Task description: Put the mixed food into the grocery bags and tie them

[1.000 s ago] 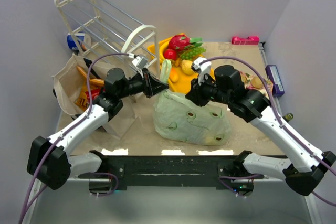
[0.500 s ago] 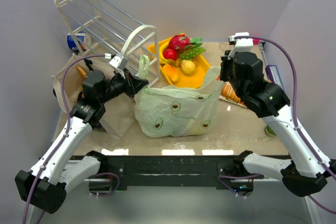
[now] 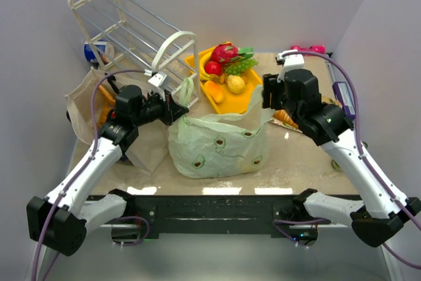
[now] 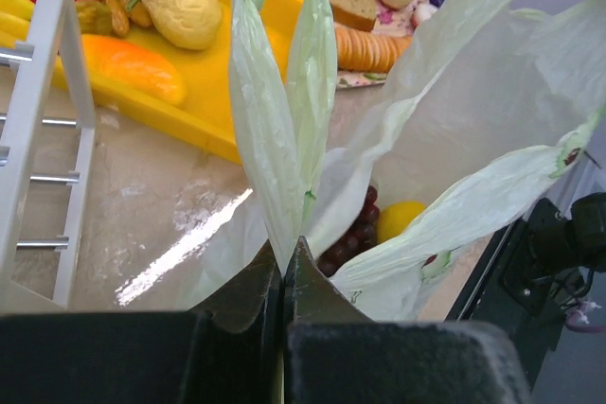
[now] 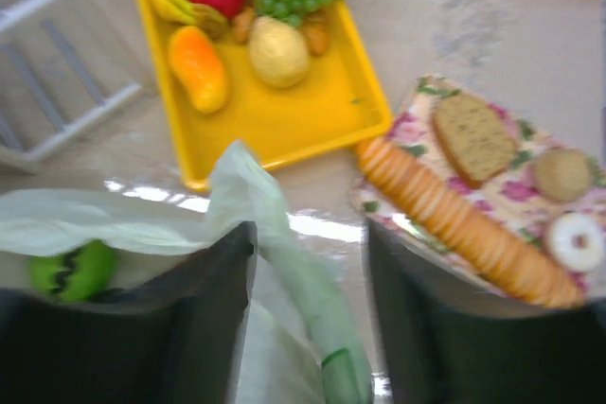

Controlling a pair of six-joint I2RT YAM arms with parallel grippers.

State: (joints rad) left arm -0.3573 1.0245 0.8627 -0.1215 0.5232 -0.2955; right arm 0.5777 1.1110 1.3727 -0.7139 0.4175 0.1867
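Observation:
The pale-green grocery bag (image 3: 217, 143) stands at the table's middle with its mouth open. My left gripper (image 3: 176, 107) is shut on its left loop handle (image 4: 275, 92), which stands up from the jaws. Purple grapes (image 4: 355, 234) and a yellow piece (image 4: 398, 217) lie inside, and a green piece (image 5: 76, 270) shows in the open mouth. My right gripper (image 3: 265, 95) is open at the bag's right top corner. The right handle (image 5: 303, 300) hangs loose between its fingers (image 5: 204, 309). The beige tote (image 3: 89, 97) stands at the left with orange packets in it.
A yellow tray (image 3: 245, 100) of toy fruit sits behind the bag. A white wire rack (image 3: 125, 24) lies at the back left. A flowered plate (image 5: 417, 92) with crackers and bread is under my right arm. A pink box (image 3: 308, 49) sits at the back right.
Both arms swung outward and pulled the bag's handles apart, spreading its mouth. The right gripper then opened and let go of its handle. The left keeps its grip.

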